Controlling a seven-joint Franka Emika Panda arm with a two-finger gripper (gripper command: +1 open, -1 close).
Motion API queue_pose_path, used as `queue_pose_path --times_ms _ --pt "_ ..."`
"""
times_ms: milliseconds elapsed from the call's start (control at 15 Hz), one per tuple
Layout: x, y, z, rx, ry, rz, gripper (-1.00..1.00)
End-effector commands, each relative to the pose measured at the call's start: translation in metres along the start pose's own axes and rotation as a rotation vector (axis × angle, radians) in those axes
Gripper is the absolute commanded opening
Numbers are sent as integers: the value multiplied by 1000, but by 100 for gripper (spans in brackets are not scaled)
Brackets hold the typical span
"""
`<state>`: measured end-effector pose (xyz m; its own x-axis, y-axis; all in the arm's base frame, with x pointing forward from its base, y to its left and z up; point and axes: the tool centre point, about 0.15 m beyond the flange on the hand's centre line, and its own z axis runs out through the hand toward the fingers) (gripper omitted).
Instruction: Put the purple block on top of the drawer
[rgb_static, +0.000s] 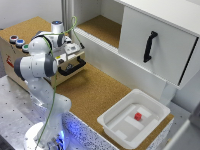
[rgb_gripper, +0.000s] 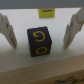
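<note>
The gripper (rgb_gripper: 41, 31) is hanging with its fingers (rgb_gripper: 7, 31) spread apart, flanking but not touching the purple block (rgb_gripper: 41, 42), which is sitting on a white surface (probably the drawer (rgb_static: 64, 64) box's top). The cube looks rigid and light; its flat opposite sides offer the easiest hold.

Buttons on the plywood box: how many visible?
3: red button, blue button and green button in a row on the plywood box. The arm may hide more.
</note>
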<state>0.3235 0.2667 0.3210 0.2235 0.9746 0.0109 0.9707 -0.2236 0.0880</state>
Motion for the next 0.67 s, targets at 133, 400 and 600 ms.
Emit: queue_pose_path --times_ms 133,400,600 --pt "2 -9 9 -28 69 43 -100" --pt "9 -11 8 -35 58 45 -100" --pt "10 -13 9 -47 39 53 -100"
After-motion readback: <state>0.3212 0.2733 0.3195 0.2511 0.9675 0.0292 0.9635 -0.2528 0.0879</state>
